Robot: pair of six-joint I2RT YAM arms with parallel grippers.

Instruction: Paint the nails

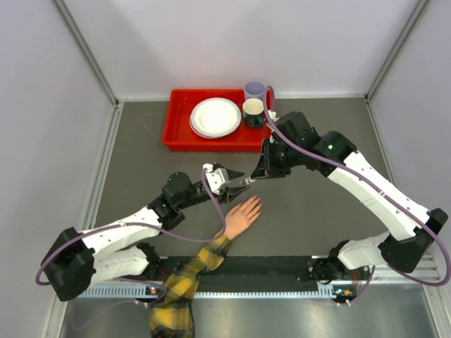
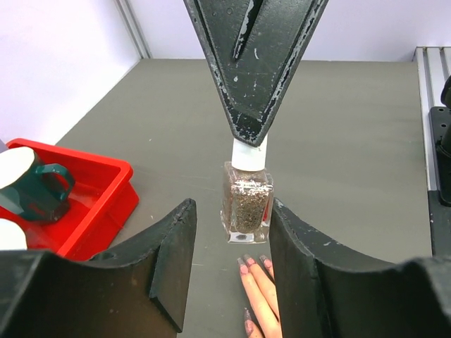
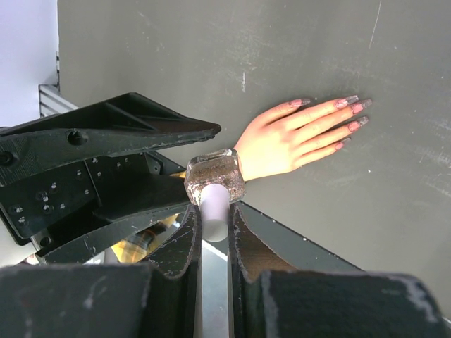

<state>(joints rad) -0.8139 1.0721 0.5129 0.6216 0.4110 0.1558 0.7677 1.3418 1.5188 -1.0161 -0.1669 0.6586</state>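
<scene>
Left gripper [image 2: 232, 208] straddles the polish bottle [image 2: 246, 204], jaws loose, gap on one side. Right gripper [image 3: 215, 210] is pinched tight on its white cap [image 2: 250, 156]. Mannequin hand [image 3: 282, 141] lies flat on the table [image 1: 310, 211] close by. The nails [image 3: 350, 102] look pinkish-glittery, but the cap's on, so no brushing yet imo.

Left arm [image 1: 120, 236], 8 o'clock: white shells, black joints. Right arm [image 1: 373, 186], 4 o'clock: same build. Purple cable [image 1: 220, 215] loops along each. Fingers [image 2: 173, 260]: black wedges, scuffed, white-flecked. Black housing [image 3: 84, 183] dotted with small screws.
</scene>
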